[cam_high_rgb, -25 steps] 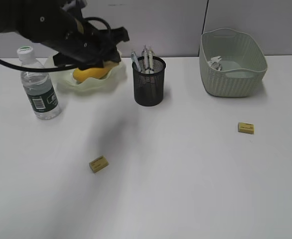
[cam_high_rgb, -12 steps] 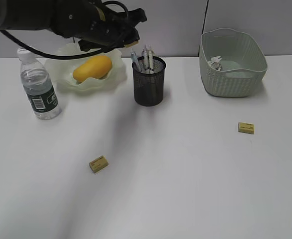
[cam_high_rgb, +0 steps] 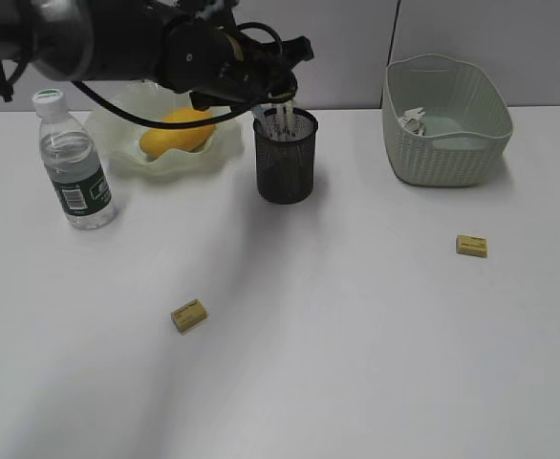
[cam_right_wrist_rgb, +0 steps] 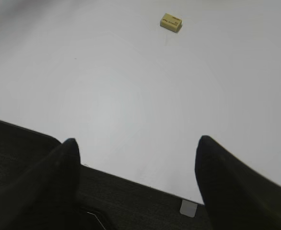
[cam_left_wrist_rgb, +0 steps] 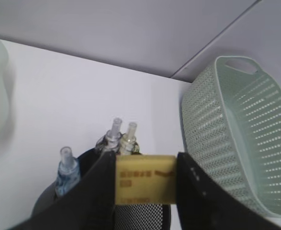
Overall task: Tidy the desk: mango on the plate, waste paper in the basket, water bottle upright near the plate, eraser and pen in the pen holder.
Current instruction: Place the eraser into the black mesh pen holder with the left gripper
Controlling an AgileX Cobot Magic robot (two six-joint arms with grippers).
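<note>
Between the black fingers of the left gripper (cam_left_wrist_rgb: 144, 184) a small yellow rectangular eraser (cam_left_wrist_rgb: 144, 179) is pinched, held just above the black wire-mesh pen holder (cam_high_rgb: 285, 158) where pens (cam_left_wrist_rgb: 122, 139) are stood. Farther right, the right gripper (cam_right_wrist_rgb: 135, 175) is spread wide above the white desk (cam_right_wrist_rgb: 107, 96).

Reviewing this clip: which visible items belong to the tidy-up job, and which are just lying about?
Job items: mango on the plate; water bottle upright; pen holder with pens; eraser gripped by the left end effector; two erasers on the desk; basket holding waste paper.

Lying about: nothing visible.
</note>
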